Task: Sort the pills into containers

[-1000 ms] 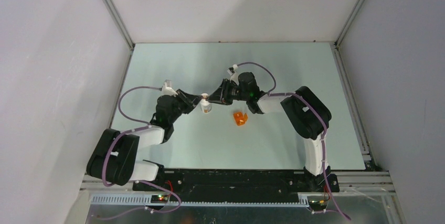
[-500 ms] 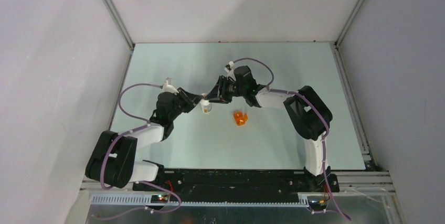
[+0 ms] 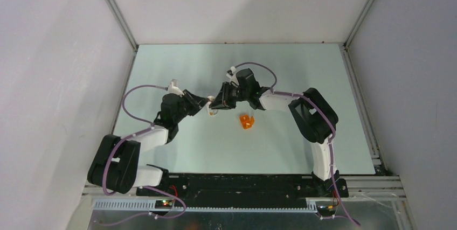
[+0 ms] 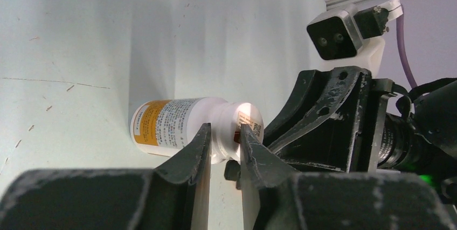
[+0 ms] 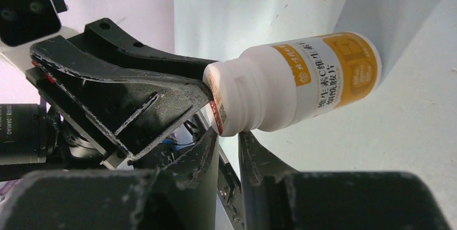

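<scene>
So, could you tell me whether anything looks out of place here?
Nothing looks spilled or damaged. The only oddity: the left gripper and right gripper both crowd the capped end of the pill bottle, nearly touching each other. The orange cup sits apart.

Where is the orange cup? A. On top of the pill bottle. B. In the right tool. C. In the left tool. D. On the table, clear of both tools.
D: the orange cup sits alone on the table; the left tool and right tool are both at the pill bottle.

Smooth white plastic pill bottle (image 5: 253,95); matt, lightly scratched pale table (image 4: 64,36).
</scene>
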`<state>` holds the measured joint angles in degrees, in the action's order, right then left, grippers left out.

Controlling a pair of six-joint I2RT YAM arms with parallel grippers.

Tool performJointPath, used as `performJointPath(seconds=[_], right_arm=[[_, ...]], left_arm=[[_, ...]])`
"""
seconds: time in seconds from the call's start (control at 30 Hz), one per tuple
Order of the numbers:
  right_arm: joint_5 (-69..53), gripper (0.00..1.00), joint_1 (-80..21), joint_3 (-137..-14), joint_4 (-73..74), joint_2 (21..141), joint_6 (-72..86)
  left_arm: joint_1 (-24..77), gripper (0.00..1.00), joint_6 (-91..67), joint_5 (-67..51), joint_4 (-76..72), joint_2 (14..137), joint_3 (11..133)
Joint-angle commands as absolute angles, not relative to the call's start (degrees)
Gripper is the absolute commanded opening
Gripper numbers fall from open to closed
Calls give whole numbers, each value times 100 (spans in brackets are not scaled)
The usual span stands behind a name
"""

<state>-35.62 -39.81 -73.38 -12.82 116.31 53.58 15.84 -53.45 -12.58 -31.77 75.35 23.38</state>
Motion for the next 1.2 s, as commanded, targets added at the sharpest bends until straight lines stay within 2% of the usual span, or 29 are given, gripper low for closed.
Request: performJointPath(seconds=[0.0,0.03,0.1,0.17,0.23,0.37,0.87,1.17], right_arm=[[-3172,21,-4138,-7332,-898,12139,5226],[-3214,22,-4134,-7331,-928,12139,5237],[-3218,32,-4123,-7330,-962,12078,5235],[-3188,48,-4110,-7336,-941,11898,5158],[-3171,53,-4072,-7330,-919,11761,5133],[-3235,58,-3954,-7323,-995,11553,5144],[-3392,63,-3757,-7151,-1621,11158,5479],[-3251,44,-3674,-7106,-1822,11428,5945]], left_arm=[[1876,3,-5102,-2048,-2071,7786,2132],[1877,2,-5099,-2046,-2060,7800,2113],[1873,1,-5098,-2037,-2021,7819,2090],[1869,1,-5098,-2023,-1995,7818,2093],[1864,1,-5072,-1985,-1924,7807,2134],[1868,0,-4989,-1926,-1783,7796,2232],[1846,0,-4863,-1810,-1520,7770,2325],[1848,0,-4869,-1778,-1477,7799,2330]])
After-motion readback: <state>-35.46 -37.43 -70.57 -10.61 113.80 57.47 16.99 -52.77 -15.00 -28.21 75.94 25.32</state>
